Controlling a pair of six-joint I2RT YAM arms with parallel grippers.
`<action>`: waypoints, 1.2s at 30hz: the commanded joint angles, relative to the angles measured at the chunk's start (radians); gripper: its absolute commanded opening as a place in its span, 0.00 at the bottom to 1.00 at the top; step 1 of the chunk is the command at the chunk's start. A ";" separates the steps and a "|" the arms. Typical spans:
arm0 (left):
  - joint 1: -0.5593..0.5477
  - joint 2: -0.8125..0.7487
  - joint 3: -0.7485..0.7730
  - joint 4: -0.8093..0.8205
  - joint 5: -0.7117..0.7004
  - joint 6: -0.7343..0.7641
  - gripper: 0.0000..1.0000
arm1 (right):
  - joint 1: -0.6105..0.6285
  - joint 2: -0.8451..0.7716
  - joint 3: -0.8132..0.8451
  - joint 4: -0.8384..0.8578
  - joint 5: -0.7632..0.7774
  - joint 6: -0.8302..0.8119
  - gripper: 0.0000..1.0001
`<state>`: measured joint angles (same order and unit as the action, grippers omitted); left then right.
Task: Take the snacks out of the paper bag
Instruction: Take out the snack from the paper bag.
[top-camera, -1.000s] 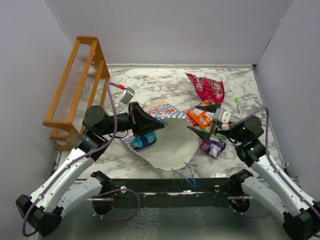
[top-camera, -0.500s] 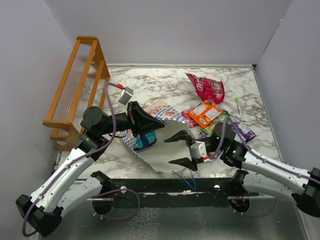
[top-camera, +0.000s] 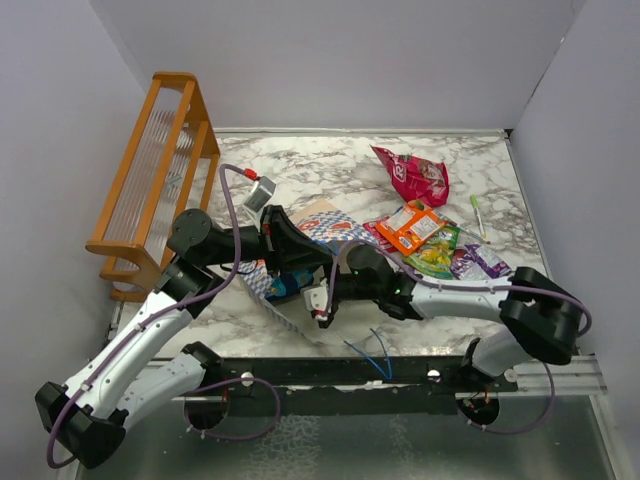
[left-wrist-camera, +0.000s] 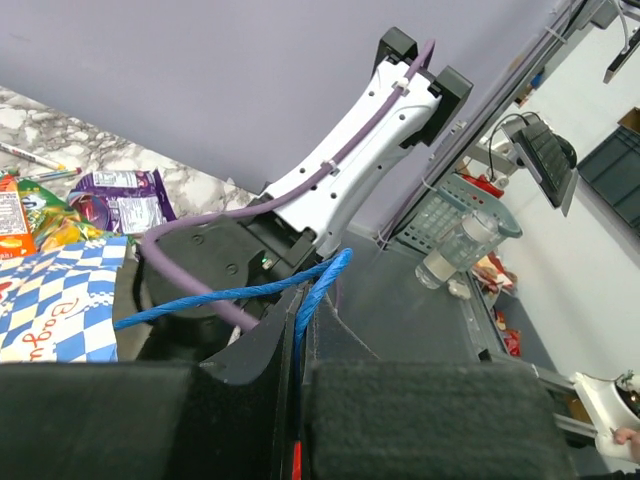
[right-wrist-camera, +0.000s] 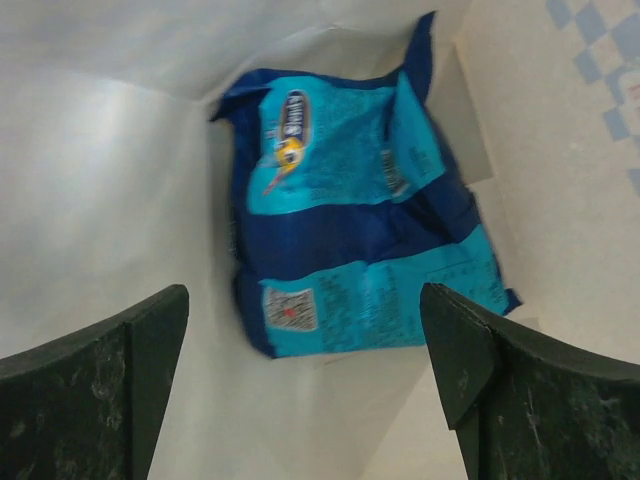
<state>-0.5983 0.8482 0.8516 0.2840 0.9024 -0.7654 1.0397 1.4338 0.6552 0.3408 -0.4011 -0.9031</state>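
Observation:
The paper bag (top-camera: 330, 222) lies on its side at the table's middle. My left gripper (top-camera: 300, 245) is shut on its blue cord handle (left-wrist-camera: 300, 300) and holds the mouth up; the checkered band (left-wrist-camera: 50, 300) shows beside it. My right gripper (top-camera: 310, 292) is inside the bag's mouth, open and empty. In the right wrist view its fingers (right-wrist-camera: 100, 370) stand either side of a blue packet (right-wrist-camera: 360, 230) on the bag's white inside, not touching it. The pink-red (top-camera: 418, 178), orange (top-camera: 418, 228), green-yellow (top-camera: 437, 255) and purple (top-camera: 478, 262) packets lie on the table to the right.
An orange wooden rack (top-camera: 160, 170) stands along the left wall. A thin green pen (top-camera: 477, 215) lies near the right wall beside the packets. My right arm stretches across the table's front from right to left. Walls close in the left, back and right.
My right arm has swung left from the packets on the right into the bag's mouth, still open. The purple packet now lies on the table. My left gripper keeps its hold.

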 joint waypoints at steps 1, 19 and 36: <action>-0.011 0.002 0.013 0.041 0.064 0.018 0.00 | 0.004 0.108 0.082 0.153 0.107 -0.049 1.00; -0.014 -0.022 0.014 0.084 0.067 -0.040 0.00 | 0.003 0.496 0.333 0.209 0.369 -0.084 0.93; -0.015 -0.162 0.013 -0.350 -0.240 0.250 0.00 | 0.003 0.464 0.345 0.230 0.450 -0.018 0.14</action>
<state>-0.6018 0.7551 0.8444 0.0528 0.7986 -0.6189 1.0500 1.9354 1.0126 0.5163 0.0059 -0.9497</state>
